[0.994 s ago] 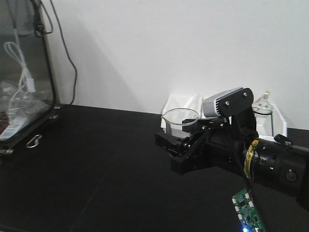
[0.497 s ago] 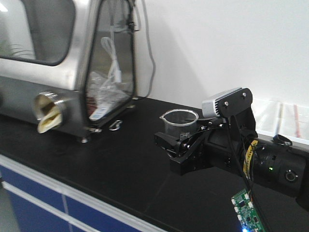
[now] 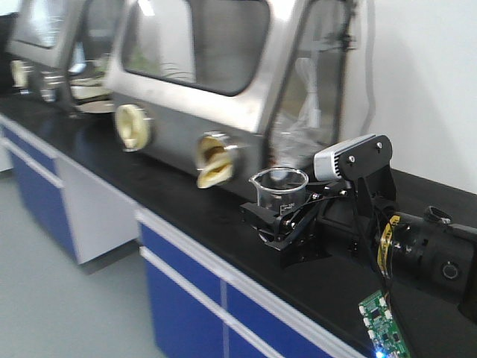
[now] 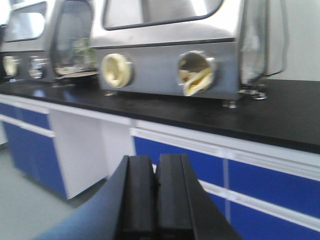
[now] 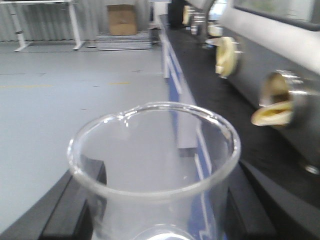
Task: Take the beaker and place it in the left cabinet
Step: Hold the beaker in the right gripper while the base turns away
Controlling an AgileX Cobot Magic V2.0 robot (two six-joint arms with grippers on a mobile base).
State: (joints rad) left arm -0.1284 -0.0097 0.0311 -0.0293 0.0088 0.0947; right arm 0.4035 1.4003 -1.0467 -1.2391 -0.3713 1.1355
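Right gripper (image 3: pixel 277 218) clamps the beaker (image 3: pixel 279 189) upright between its black fingers (image 5: pixel 66 214); spout rim uppermost, glass reads empty, with the black benchtop (image 3: pixel 186 205) just behind it. Left gripper (image 4: pixel 155 197) has both pads pressed flat together with nothing between them, and blue cabinet fronts (image 4: pixel 260 175) lie beyond it under the same bench. Further behind the beaker, a stainless glovebox (image 3: pixel 216 82) stands on the bench, with pale rubber gloves (image 3: pixel 212 160) bunched in its round ports and crumpled clear bags, blurred, behind its side window (image 3: pixel 305 112).
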